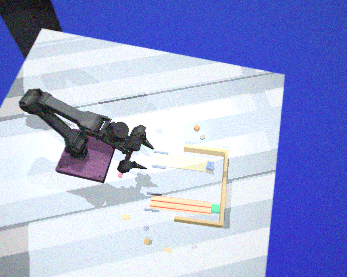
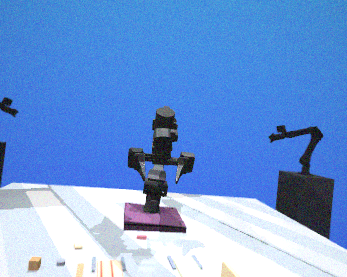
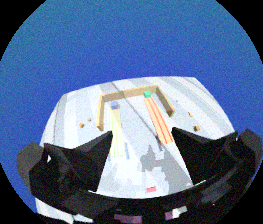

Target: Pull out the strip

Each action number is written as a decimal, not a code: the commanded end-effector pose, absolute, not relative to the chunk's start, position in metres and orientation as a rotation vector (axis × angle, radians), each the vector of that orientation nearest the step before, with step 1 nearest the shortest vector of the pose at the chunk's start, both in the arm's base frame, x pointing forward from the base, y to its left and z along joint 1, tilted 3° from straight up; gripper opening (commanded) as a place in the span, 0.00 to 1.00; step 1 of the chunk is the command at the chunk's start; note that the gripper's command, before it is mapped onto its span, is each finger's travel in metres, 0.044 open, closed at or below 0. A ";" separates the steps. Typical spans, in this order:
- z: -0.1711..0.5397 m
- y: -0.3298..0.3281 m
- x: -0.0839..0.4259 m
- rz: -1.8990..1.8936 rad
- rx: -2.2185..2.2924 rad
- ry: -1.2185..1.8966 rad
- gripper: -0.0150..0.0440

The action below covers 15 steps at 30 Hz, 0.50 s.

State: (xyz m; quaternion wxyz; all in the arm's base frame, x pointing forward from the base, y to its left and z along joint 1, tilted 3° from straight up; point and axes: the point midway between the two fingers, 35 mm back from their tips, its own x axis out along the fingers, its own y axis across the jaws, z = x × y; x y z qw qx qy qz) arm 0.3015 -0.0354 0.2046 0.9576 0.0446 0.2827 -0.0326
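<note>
A tan three-sided frame [image 1: 224, 181] walled the far ends of the pale yellow strip [image 1: 185, 161] and the orange striped strip [image 1: 180, 205], leaving their near ends open toward the gripper [image 1: 144, 154], which hung above the table [image 1: 138, 81] with fingers wide and nothing between them. Small scattered blocks [image 1: 147, 241] lay outside the frame, well apart from both strips.
</note>
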 end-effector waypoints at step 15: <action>0.164 0.001 0.342 0.037 0.067 1.018 0.44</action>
